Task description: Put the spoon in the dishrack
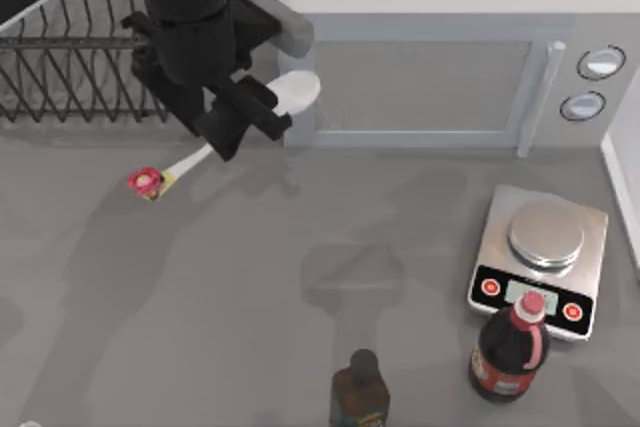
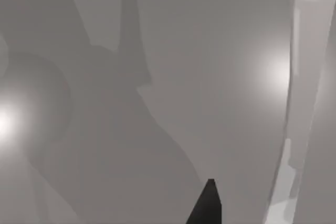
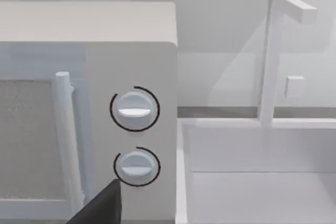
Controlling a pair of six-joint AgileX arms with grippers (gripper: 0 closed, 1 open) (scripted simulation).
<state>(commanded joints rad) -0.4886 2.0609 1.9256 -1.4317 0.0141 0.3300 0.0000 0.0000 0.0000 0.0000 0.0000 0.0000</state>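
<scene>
While the left gripper (image 1: 243, 119) has its fingers pinching the spoon (image 1: 200, 157) mid-handle, near the dishrack (image 1: 70, 67), carrying it over and releasing remain.

1. The spoon (image 1: 190, 160) is white and slim, with an oval bowl near the microwave's left front corner and a thin handle ending in a red-pink flower on a yellow base. It is seen lying diagonally, flower end toward the table's left front; its middle is hidden.
2. The dishrack (image 1: 75, 72) is dark thin wire with upright bars and slanted dividers, set at the back left, just behind the spoon.
</scene>
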